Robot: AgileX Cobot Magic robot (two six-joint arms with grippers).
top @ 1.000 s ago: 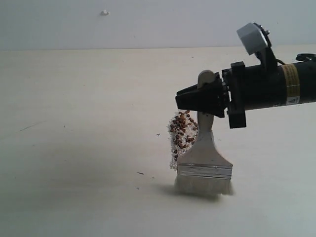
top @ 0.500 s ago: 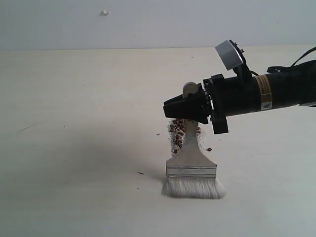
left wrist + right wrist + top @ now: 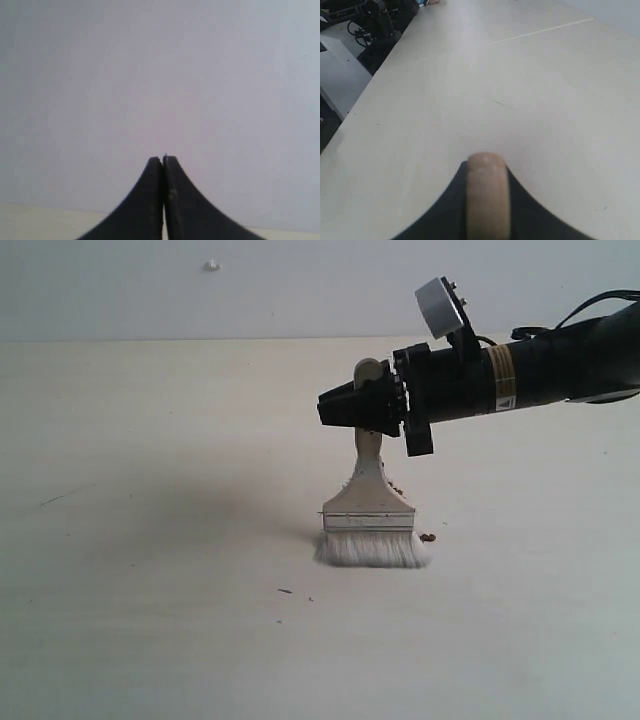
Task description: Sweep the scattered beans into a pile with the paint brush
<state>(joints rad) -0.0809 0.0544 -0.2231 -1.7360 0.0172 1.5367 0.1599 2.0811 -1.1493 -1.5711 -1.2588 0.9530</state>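
Since a second ago your right gripper (image 3: 333, 410) has dragged the paint brush (image 3: 368, 508) farther back, clamped on its handle. Most beans (image 3: 428, 537) hide behind it, a few sit beside the bristles. Left gripper (image 3: 163, 162) is pinched closed, empty.

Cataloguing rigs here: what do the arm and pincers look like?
Right arm: black cylinder, yellow band with small label, black cable trailing, pale grey camera box on top. The right pincer and left pincer are black, with tapering fingers.

Right gripper (image 3: 330, 410) holds paint brush (image 3: 369, 502) upright, bristles on table (image 3: 150, 590).
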